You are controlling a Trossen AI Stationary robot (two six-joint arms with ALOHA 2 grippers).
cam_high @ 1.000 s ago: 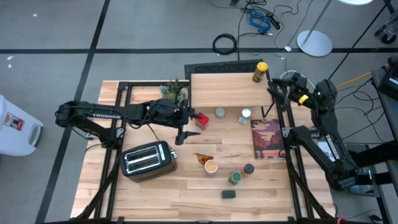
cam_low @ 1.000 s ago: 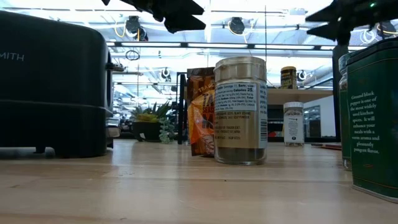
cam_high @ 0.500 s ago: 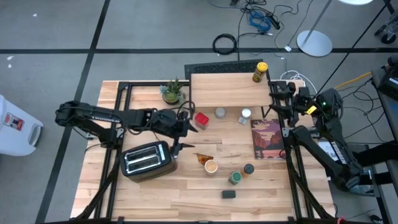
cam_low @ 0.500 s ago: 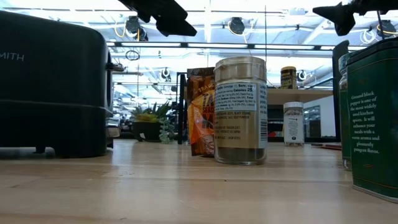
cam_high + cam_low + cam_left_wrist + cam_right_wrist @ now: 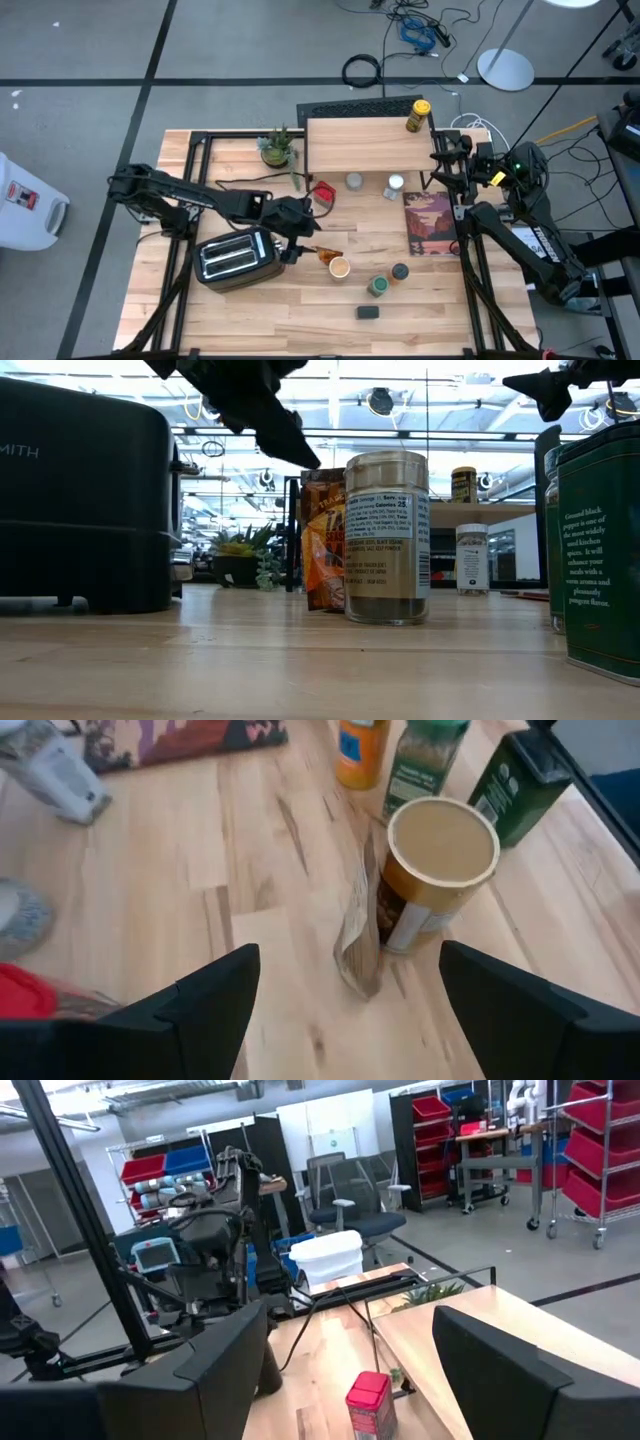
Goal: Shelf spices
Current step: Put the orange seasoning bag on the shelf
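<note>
My left gripper [image 5: 304, 240] hangs open and tipped downward just right of the toaster, above the table. Ahead of it in its wrist view [image 5: 345, 1010] an orange pouch [image 5: 358, 935] stands on its bottom edge against a tan-lidded jar [image 5: 440, 870]; its fingers touch neither. An orange bottle [image 5: 360, 750], a green jar [image 5: 425, 765] and a dark green tin [image 5: 520, 780] stand beyond. The shelf [image 5: 365, 145] carries a yellow jar [image 5: 417, 116]; a red tin [image 5: 323, 192], a grey-lidded jar [image 5: 354, 181] and a white jar [image 5: 395, 184] stand before it. My right gripper [image 5: 436, 165] waits open and level at the shelf's right end.
A black toaster [image 5: 238, 257] stands near the left, close beside my left gripper. A potted plant [image 5: 277, 146] sits left of the shelf. A picture book [image 5: 432, 223] lies flat at the right. Bare tabletop [image 5: 250, 320] runs along the near edge.
My left gripper has come down and toward the table's near edge, from beside the red tin to the pouch and tan-lidded jar, tipping further downward, still open. My right arm has swung slightly toward the near edge beside the shelf's right end. No spice has moved.
</note>
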